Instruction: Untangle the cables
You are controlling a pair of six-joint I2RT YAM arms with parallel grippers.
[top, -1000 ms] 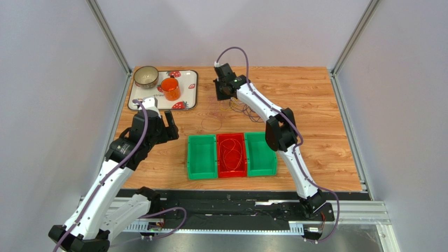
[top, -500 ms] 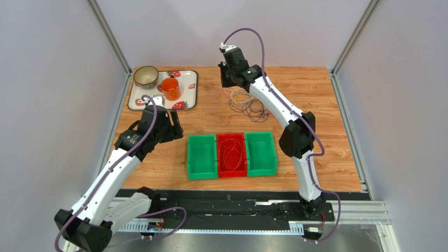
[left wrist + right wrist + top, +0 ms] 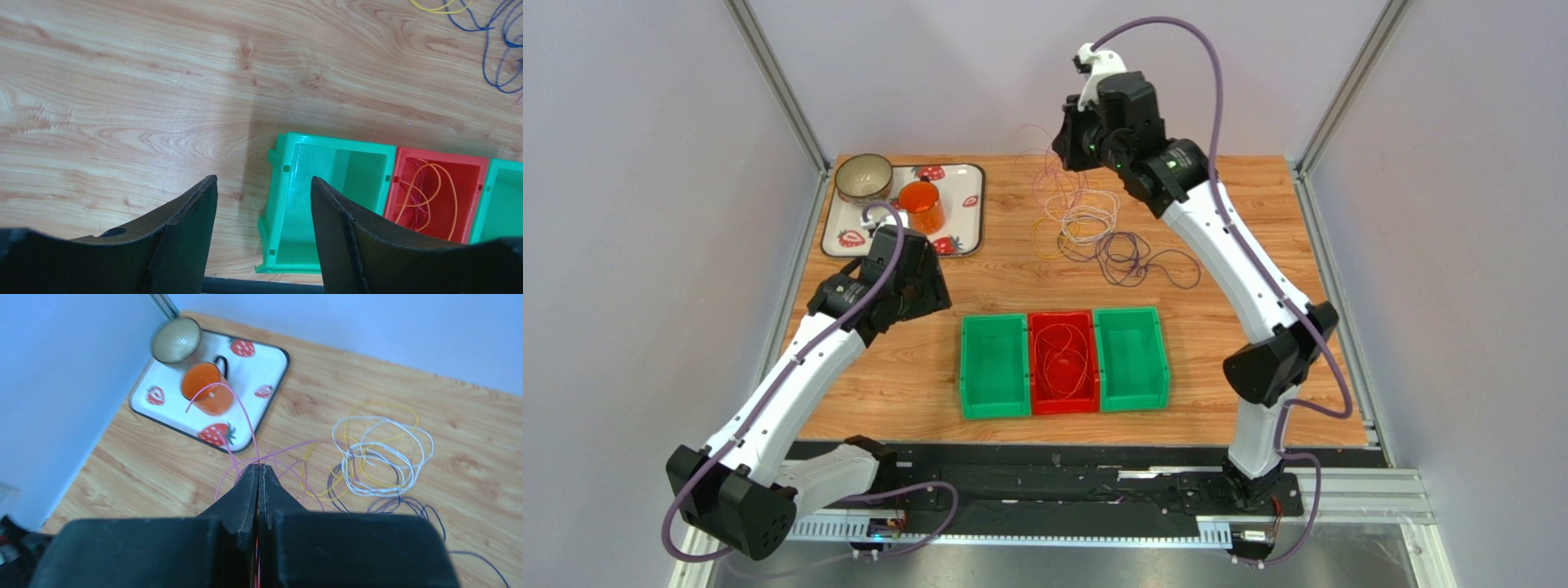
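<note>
Cables (image 3: 1087,227), hair-thin flexible wires in white-grey, yellow, pink and dark purple, sprawl in slack overlapping loops on the far half of the wood-grain table (image 3: 1271,270). They lie to the right of a glossy white rectangular tray printed with strawberries (image 3: 270,376). The tray carries an orange mug (image 3: 207,395) and a round beige bowl (image 3: 176,340).

Three boxy moulded plastic bins stand touching in a row nearer the arms. They are a green left bin (image 3: 334,142), a red middle bin (image 3: 439,158) and a green right bin (image 3: 1133,315). An orange wire coil (image 3: 430,190) lies curled inside the red one.

The right arm stretches tall, its elbow out to the right and its wrist lifted above the far table edge. The right gripper (image 3: 258,468) angles down toward the pile. Its matte black fingers are pressed together on a pink strand (image 3: 236,410), which arcs up from the tips and trails back down into the tangle.

The left arm reaches forward over the table's left side, bent at the elbow, with the left gripper (image 3: 264,184) pointing down near the tray's near corner. Its wedge-shaped black fingers (image 3: 190,214) stand apart with nothing between them. Bare wood and the left bin's corner show in the gap.
</note>
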